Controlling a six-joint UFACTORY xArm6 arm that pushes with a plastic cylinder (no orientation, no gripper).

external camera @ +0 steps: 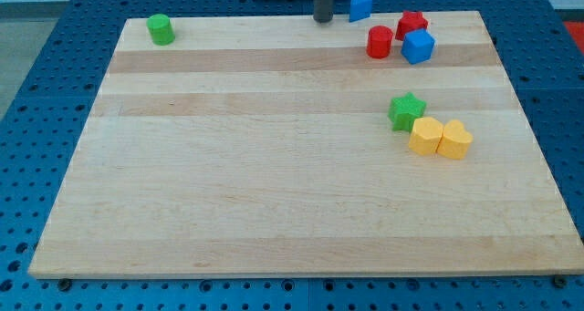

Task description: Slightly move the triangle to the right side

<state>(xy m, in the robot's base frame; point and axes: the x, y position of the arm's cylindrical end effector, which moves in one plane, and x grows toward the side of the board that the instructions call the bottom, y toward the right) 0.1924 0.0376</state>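
Observation:
The blue triangle (360, 5) sits at the view's top edge of the wooden board (274, 183), right of centre. My tip (323, 21) is the lower end of a dark rod, just left of the blue triangle, with a small gap between them. Both are at the board's top edge.
A red cylinder (380, 42), a red block (411, 24) and a blue cube (419, 46) cluster below right of the triangle. A green star (406, 110) touches one of two yellow blocks (426, 136) (454, 139). A green cylinder (161, 29) stands at the top left.

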